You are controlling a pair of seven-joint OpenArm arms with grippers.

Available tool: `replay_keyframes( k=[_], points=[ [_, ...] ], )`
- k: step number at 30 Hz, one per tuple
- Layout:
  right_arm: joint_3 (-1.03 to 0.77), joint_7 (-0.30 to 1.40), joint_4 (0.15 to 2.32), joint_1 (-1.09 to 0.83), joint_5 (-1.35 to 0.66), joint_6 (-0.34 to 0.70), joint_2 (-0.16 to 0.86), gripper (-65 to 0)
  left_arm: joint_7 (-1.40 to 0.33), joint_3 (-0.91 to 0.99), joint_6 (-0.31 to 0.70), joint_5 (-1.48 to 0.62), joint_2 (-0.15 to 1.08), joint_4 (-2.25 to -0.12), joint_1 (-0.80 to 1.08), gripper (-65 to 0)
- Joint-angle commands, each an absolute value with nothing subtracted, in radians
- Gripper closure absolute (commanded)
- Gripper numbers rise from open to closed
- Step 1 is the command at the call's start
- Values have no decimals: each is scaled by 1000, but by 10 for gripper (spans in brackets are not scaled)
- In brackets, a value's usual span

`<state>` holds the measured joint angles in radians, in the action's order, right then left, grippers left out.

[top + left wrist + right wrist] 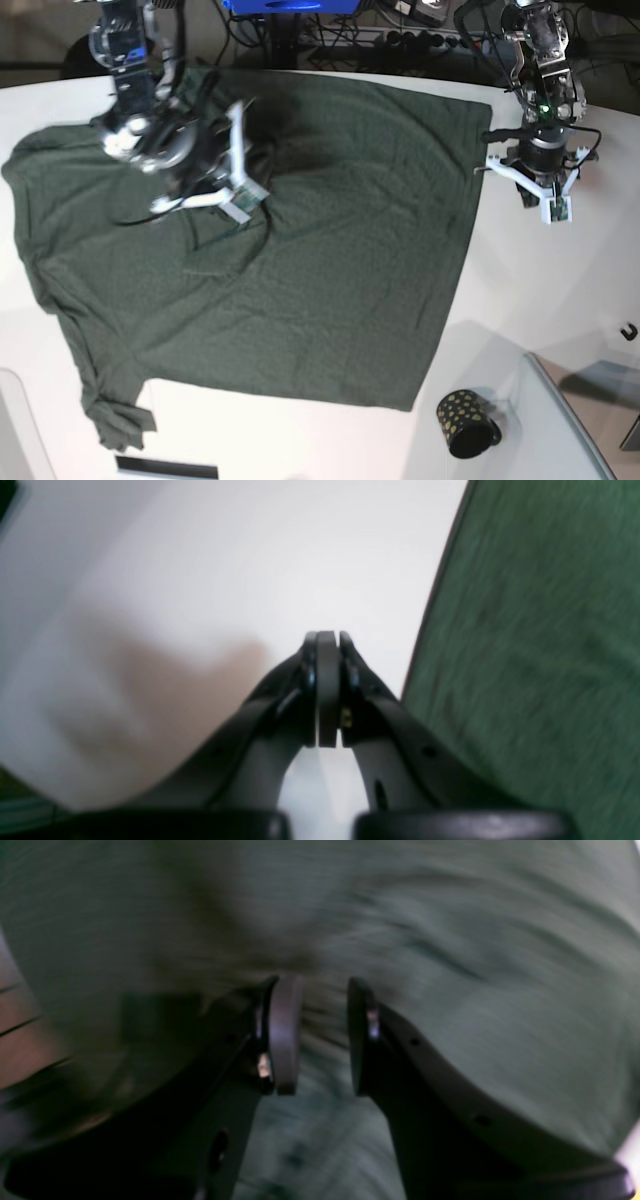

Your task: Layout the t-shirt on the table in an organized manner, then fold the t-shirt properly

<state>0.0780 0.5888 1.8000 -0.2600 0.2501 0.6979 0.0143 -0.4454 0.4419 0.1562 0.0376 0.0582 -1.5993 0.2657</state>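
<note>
Broadly, the table point(520, 300) carries the t-shirt point(300, 260) spread across its left and middle, collar end to the left, hem running down the right side, and one sleeve crumpled at the near left corner. The likeliest trouble, as I judge it, is that bunched sleeve and the ripples near the far middle: if a fold is started before they are smoothed, the creases get locked in and the fold comes out crooked. A second risk sits with the right gripper point(320, 1035), which hovers low over the cloth in the far-left part of the shirt with its jaws parted and fabric showing in the gap; the blur leaves it unclear whether any cloth is caught, and a snagged layer would drag the body out of line when that arm lifts. The left gripper point(327, 690) is clenched on nothing, over bare table just beside the shirt's right edge, apart from it. Smallest, a black dotted cup point(468, 422) stands near the hem's near corner, where a sweeping fold could knock it.
</note>
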Motion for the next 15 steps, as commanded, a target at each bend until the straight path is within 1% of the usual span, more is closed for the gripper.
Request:
replay_keyframes(
  k=[1,3,5,9,10,11,13,15],
  points=[
    [22,579,1827,-251,249,698,19,-161,-424,421,151,36,70,-1613,255,0],
    [-87,579,1821,-234,249,698,19,-161,-423,386,151,36,74,-1612,252,0],
    [-140,579,1787,-202,249,698,21,-162,-423,363,151,41,74,-1612,252,0],
    [-151,579,1675,-136,249,698,22,-164,-423,346,151,36,73,-1612,257,0],
    [-150,579,1644,-114,249,698,19,-173,-423,351,151,36,71,-1612,257,0],
    [-142,579,1609,-84,249,698,15,-197,-423,354,151,36,71,-1610,257,0],
    [-108,579,1527,-21,249,698,15,-275,-423,355,151,35,73,-1612,260,0],
    [-90,573,1446,54,249,698,15,-380,-423,357,151,39,76,-1612,263,0]
  ],
)
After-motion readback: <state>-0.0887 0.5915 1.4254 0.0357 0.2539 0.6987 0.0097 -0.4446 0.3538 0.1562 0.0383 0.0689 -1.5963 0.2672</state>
